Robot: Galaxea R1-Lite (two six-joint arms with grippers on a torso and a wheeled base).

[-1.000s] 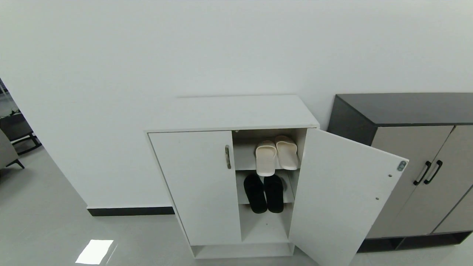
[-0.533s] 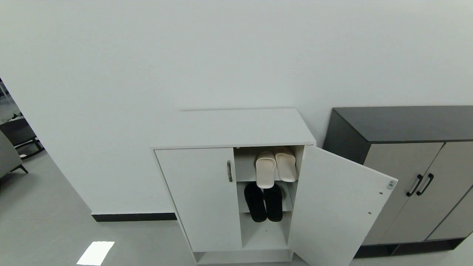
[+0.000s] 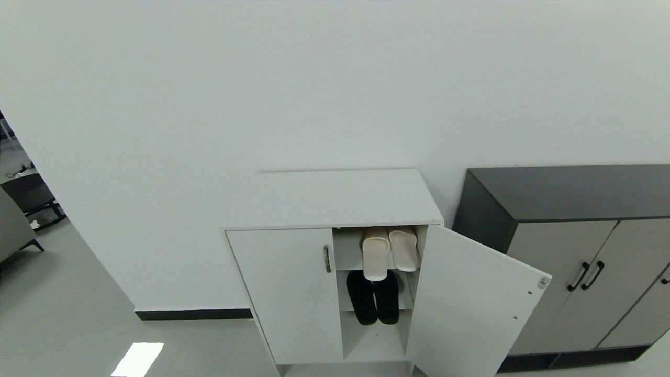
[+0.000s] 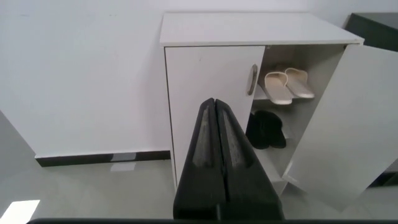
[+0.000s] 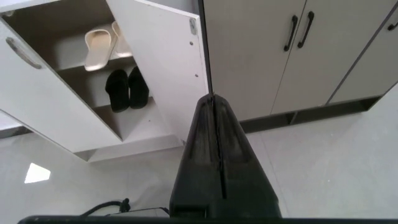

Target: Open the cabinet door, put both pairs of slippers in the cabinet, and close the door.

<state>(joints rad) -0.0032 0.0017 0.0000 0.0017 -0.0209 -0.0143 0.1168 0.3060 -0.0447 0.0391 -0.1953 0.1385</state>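
Observation:
The white cabinet (image 3: 335, 199) stands against the wall with its right door (image 3: 471, 314) swung open and its left door (image 3: 285, 293) closed. A cream pair of slippers (image 3: 390, 250) lies on the upper shelf and a black pair of slippers (image 3: 372, 296) on the shelf below. In the left wrist view my left gripper (image 4: 215, 109) is shut and empty, well back from the cabinet (image 4: 249, 31), facing the closed door. My right gripper (image 5: 212, 102) is shut and empty too, held off from the open door (image 5: 168, 62); the cream slippers (image 5: 102, 42) and black slippers (image 5: 126, 88) show beyond.
A grey cabinet with a dark top (image 3: 565, 193) and black handles (image 3: 585, 275) stands right beside the open door. Bare grey floor (image 3: 63, 324) lies to the left. Chair legs (image 3: 31, 230) show at the far left edge.
The head view has shifted, so the cabinet sits lower and looks smaller in the picture than before. The slippers and the open door have kept their places.

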